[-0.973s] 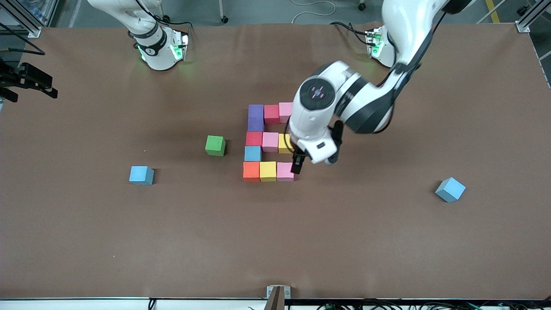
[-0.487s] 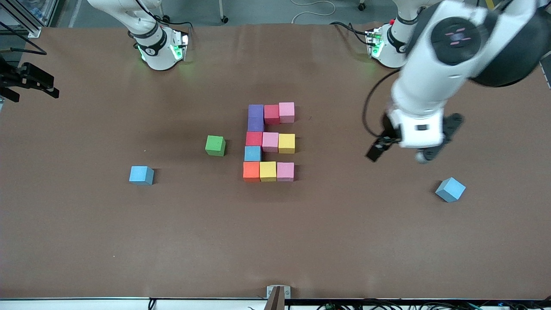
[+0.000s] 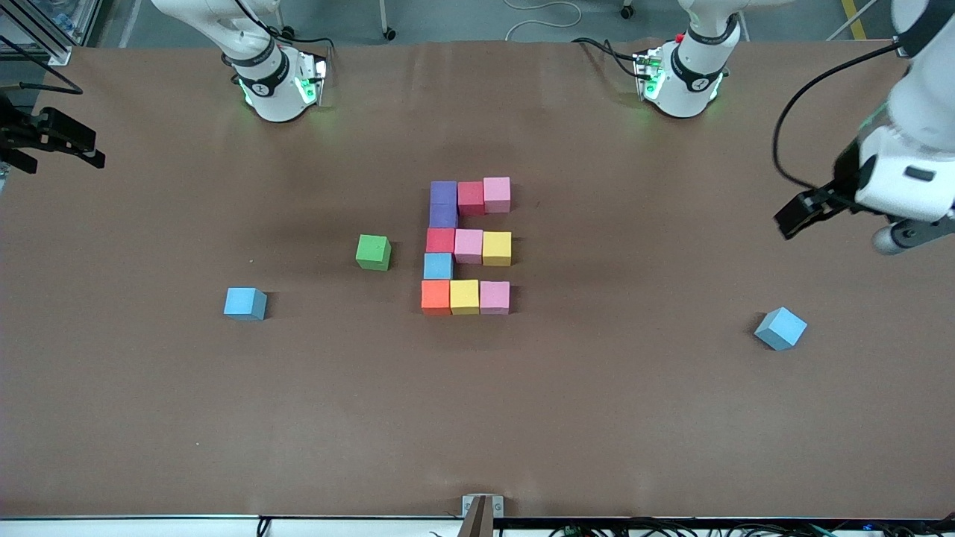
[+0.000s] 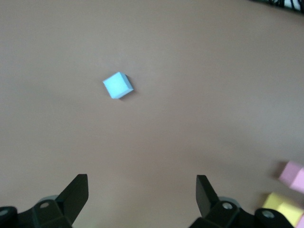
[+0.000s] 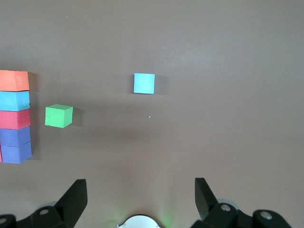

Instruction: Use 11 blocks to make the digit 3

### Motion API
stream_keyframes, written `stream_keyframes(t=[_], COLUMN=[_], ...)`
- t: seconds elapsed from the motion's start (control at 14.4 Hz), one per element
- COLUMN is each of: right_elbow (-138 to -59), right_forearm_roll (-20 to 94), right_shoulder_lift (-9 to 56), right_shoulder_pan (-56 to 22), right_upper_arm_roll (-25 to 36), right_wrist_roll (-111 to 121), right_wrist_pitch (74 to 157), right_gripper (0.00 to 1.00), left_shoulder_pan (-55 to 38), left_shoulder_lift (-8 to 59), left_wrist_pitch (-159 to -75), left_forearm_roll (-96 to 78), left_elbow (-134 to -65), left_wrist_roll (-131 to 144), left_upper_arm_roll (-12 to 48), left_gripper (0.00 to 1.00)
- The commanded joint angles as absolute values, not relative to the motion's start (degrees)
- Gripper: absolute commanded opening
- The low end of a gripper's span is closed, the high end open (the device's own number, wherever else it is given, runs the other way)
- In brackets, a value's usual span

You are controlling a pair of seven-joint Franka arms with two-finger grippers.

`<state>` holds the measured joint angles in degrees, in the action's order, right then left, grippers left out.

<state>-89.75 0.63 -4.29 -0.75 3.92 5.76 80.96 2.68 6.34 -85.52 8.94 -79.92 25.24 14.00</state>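
As far as the front view shows, the digit has been laid out in full, and the details are set down below.

Blocks (image 3: 468, 246): eleven cubes are gathered at the middle of the desk (image 3: 597, 418), touching or just beside one another, in three rows joined by a column.
Row farthest from the front camera: purple block (image 3: 443, 192), red block (image 3: 471, 198) and pink block (image 3: 497, 194) are placed side by side.
Upper link: a second purple block (image 3: 443, 216) is set under the first.
Middle row: red (image 3: 440, 240), pink (image 3: 468, 245) and yellow (image 3: 497, 248) are lined up.
Lower link: a light blue block (image 3: 438, 265) is fitted in the same column.
Row nearest the front camera: orange block (image 3: 436, 296), yellow (image 3: 464, 296) and pink (image 3: 495, 297) are lined up.
Done: all eleven places are judged filled; seen from the robots' end, the figure reads as a 3.
Left: nothing more is judged needed beyond, perhaps, closing small gaps.
Spare cubes: the green cube (image 3: 373, 252) and two loose blue cubes (image 3: 245, 303) (image 3: 780, 328) are left apart from the figure.
Left pincer (image 3: 802, 212): it is held released and empty, over bare desk at the left arm's end.
Right pincer (image 5: 140, 202): it is held released and empty, waiting at the right arm's end.
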Motion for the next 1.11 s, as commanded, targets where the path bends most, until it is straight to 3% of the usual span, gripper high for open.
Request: stream_keyframes(t=[0.0,0.14,0.49,1.04], right_elbow=[-90.1,-89.9,-89.8,-89.8], right_forearm_roll=[1.1,1.1,2.5,1.4], right_shoulder_lift=[-5.5,-5.5,-5.5,-5.5], right_shoulder_pan=[-1.6,-1.7,-1.5,-1.5], right_upper_arm_roll=[3.6,3.7,3.9,4.0], right_wrist_roll=[2.5,2.5,3.2,3.9], right_wrist_pitch=[80.1,80.2,80.3,80.9], right_gripper=[1.00,1.00,1.00,1.00], left_shoulder_pan=[1.6,-1.1,-2.7,-2.5], left_shoulder_lift=[-0.2,-2.0,-7.7,-8.8], left_wrist_pitch=[-84.6,-83.7,-83.6,-81.7], left_forearm_roll=[4.9,4.4,3.4,0.4], left_elbow=[-86.5,-87.9,-92.8,-92.6], left_wrist_roll=[12.5,9.8,6.8,4.3], left_upper_arm_roll=[7.8,4.5,4.9,4.9], left_gripper=[1.00,1.00,1.00,1.00])
